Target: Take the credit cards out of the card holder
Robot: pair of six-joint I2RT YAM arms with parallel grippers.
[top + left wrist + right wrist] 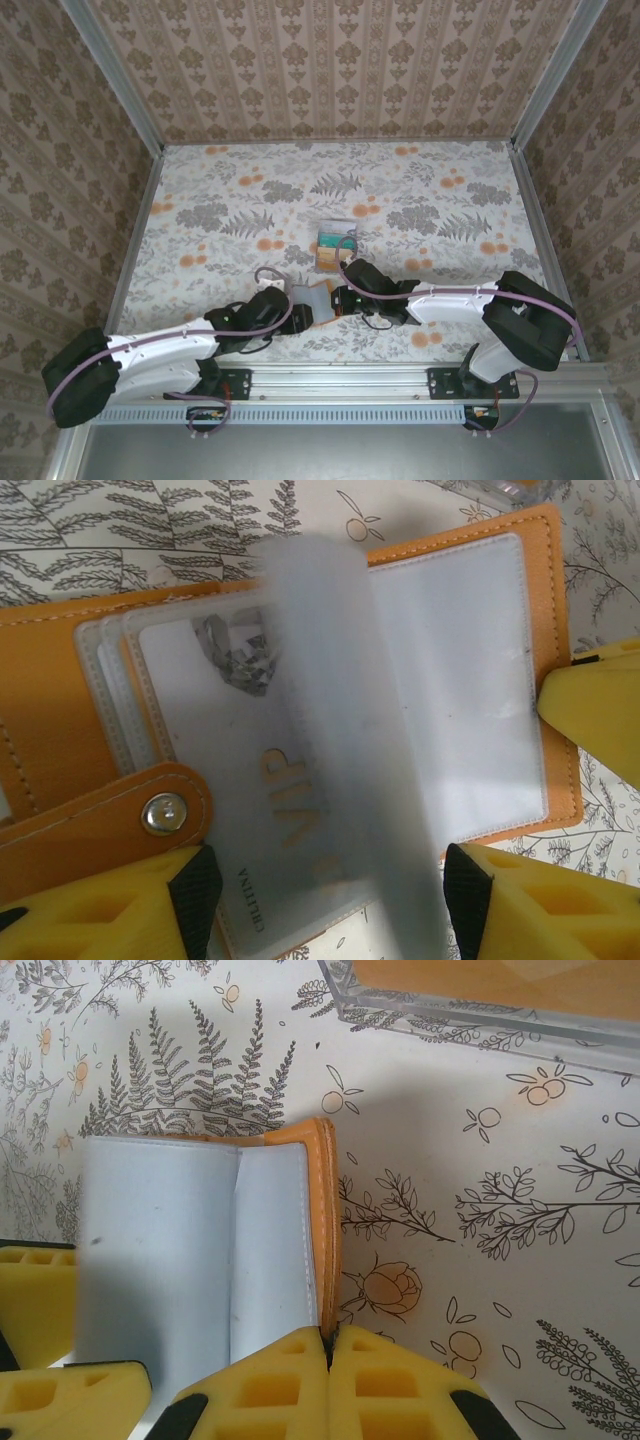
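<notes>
Card holder: orange, lying open on the floral desk, between the two arms and near the front edge.
Sleeves: clear leaves inside the holder; one leaf stands up, blurred.
VIP card: pale, tucked in a sleeve on the holder's left half.
Strap: orange with a metal snap, lying over the near corner.
Left fingers: apart, one on each side of the VIP card's near end; contact unclear.
Right fingers: together, clamped on the holder's orange edge.
Credit cards: teal and orange, in a clear tray just beyond the holder.
</notes>
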